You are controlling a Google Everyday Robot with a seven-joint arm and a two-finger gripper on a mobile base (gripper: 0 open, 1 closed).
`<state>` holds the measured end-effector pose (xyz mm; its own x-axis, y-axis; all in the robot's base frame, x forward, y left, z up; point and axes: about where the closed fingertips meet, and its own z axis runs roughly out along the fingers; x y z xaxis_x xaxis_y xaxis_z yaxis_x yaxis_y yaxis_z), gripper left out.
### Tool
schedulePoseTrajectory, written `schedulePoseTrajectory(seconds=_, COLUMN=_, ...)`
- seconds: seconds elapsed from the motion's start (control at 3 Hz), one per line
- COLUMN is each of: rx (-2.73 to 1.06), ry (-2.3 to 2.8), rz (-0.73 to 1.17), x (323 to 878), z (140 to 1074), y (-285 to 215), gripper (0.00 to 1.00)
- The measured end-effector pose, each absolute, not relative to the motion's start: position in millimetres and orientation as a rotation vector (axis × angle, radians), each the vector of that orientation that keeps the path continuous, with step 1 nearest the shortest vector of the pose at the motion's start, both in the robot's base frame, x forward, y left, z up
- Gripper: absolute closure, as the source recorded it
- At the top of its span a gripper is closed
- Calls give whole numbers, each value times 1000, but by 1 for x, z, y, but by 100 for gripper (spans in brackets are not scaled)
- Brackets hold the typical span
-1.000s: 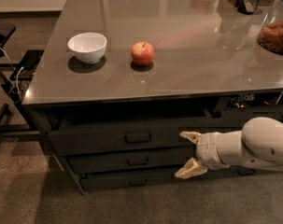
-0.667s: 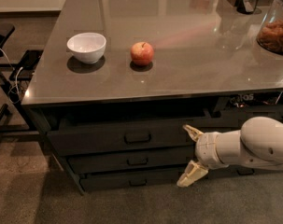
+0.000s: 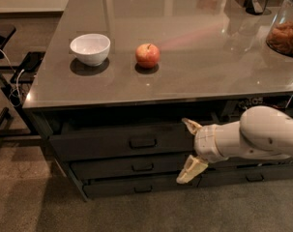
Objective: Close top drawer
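Observation:
The top drawer point(image 3: 102, 143) is a wide dark-grey panel under the counter's front edge, with a rectangular loop handle point(image 3: 142, 142) near its middle. It stands pulled out a little beyond the drawers below. My gripper point(image 3: 189, 148) comes in from the right on a white arm. It is open, with one cream finger point(image 3: 191, 125) up by the top drawer's right end and the other finger point(image 3: 190, 170) down in front of the lower drawers. It holds nothing.
Two shallower dark drawers point(image 3: 136, 167) sit below the top one, and a narrower stack point(image 3: 255, 175) lies behind my arm. On the counter point(image 3: 194, 71) stand a white bowl point(image 3: 90, 48), a red apple point(image 3: 147, 55) and a glass jar point(image 3: 284, 35). A black stand with cables point(image 3: 10, 76) is at the left.
My gripper has shifted slightly left and a little up along the drawer front, staying open. The drawer has not visibly moved.

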<state>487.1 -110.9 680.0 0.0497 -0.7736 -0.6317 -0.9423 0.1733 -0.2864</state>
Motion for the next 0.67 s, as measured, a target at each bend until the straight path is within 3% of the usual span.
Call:
schedulePoseTrajectory(seconds=0.33, rx=-1650, ry=1752, rz=332, x=481, z=679, y=-109, gripper=0)
schedulePoseTrajectory(seconds=0.67, rx=-1650, ry=1752, rz=332, x=481, z=679, y=-109, gripper=19)
